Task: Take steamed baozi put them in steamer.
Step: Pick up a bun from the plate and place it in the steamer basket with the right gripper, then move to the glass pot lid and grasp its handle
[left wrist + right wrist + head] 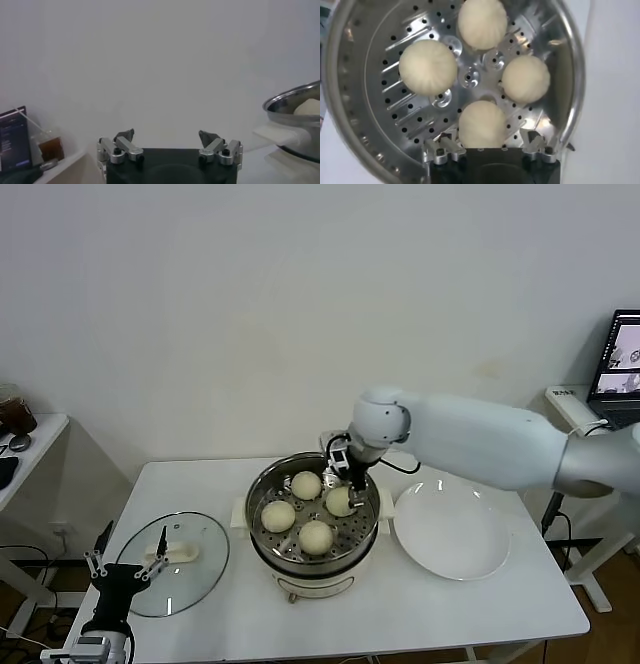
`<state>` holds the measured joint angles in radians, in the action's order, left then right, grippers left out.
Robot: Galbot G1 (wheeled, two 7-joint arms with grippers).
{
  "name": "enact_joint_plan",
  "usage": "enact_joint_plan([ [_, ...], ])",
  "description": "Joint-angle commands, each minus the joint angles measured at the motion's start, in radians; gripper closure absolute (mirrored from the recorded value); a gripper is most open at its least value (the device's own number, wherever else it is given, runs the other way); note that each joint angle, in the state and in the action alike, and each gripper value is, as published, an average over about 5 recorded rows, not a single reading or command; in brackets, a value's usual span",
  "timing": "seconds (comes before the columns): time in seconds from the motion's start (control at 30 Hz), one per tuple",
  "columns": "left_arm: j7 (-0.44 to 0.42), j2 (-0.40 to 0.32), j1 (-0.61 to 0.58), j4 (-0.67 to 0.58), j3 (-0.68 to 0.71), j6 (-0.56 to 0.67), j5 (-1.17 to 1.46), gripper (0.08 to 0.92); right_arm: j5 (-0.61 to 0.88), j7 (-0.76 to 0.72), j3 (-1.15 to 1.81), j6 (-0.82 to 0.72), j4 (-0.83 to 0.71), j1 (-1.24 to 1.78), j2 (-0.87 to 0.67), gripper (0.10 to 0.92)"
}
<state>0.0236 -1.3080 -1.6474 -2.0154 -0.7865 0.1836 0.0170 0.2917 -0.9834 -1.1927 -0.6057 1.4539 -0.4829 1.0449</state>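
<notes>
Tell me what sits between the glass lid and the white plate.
In the head view, the steamer, holding four steamed baozi, stands between the glass lid and plate.

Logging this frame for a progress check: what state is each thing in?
Baozi: all four on the steamer's perforated tray, none on the plate.
Steamer: uncovered.
Lid: off, flat on the table left of the steamer.
Plate: empty.
Right gripper: open, above the baozi nearest the plate.
Left gripper: open, idle at the table's left edge.
</notes>
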Motion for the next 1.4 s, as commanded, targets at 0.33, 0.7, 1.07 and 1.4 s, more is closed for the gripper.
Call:
enact_joint_plan([
  [0.33, 0.01, -0.006, -0.004, -0.01, 0.016, 0.003, 0.031, 0.177, 0.199, 0.804, 0.8, 0.352, 0.402, 0.894, -0.525, 0.203],
  [0.7, 0.097, -0.035, -0.013, -0.036, 0.063, -0.031, -0.103, 0.177, -0.246, 0.83, 1.653, 0.895, 0.363, 1.749, -0.044, 0.203],
  [1.07, 0.177, -0.024, -0.007, 0.021, 0.015, -0.043, -0.545, 0.177, -0.293, 0.782, 1.984, 1.025, 0.38, 1.937, 0.417, 0.203],
  [1.4, 0.269, 0.044, -0.03, 0.207, -0.062, 0.037, -1.177, 0.177, -0.241, 0.802, 2.09, 0.878, 0.417, 2.09, 0.448, 0.203],
])
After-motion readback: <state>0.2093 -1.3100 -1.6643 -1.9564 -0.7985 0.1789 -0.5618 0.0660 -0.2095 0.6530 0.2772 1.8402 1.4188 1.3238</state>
